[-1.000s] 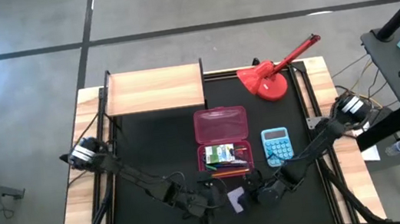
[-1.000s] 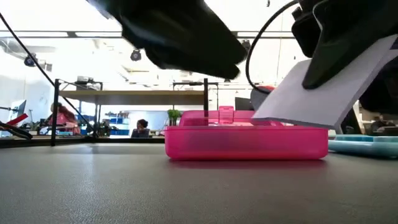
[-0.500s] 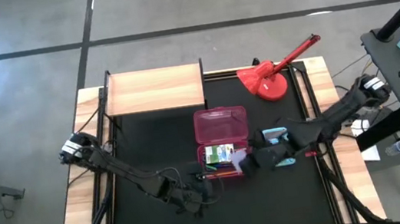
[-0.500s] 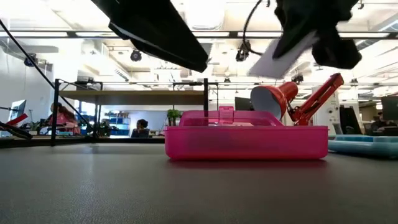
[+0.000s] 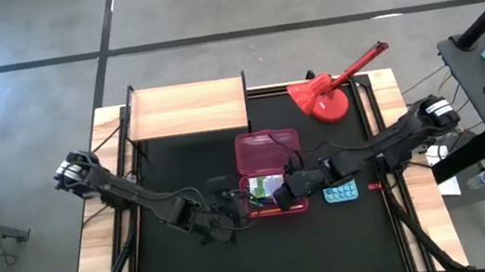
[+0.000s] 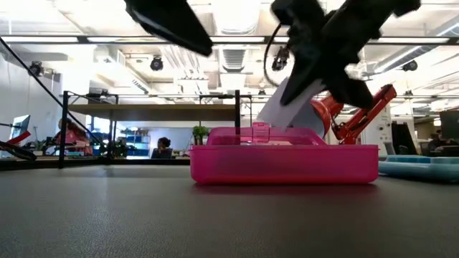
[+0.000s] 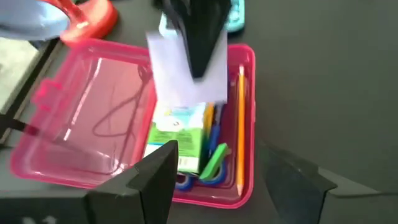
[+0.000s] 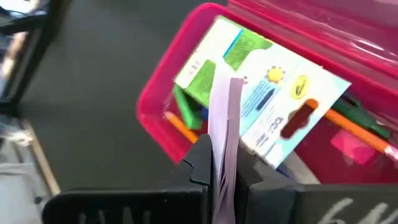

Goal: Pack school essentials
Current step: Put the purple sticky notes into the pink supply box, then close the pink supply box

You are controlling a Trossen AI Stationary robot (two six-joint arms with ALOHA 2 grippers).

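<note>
The school essentials are mostly sitting inside the pink pencil case (image 5: 271, 174) near the table's centre, and we are judging the packing nearly finished. Working left to right in the high view: our left gripper (image 5: 233, 209) is hovering at about 8 o'clock from the case, its fingers spread wide and carrying nothing. In the case itself we are seeing the green-and-white box (image 7: 177, 134), the orange pencil (image 7: 240, 127), the green and blue pens (image 7: 214, 149) and a blue scissor handle (image 7: 186, 181) already lying in the tray. Our right gripper (image 8: 221, 163) is hanging over the tray's 3 o'clock side, clamped on the lilac sticky-note pad (image 8: 222, 140), which is not yet touching down. We are counting that pad's release, then closing the lid, as what is left. The light-blue calculator (image 5: 342, 190) is lying outside at 3 o'clock.
</note>
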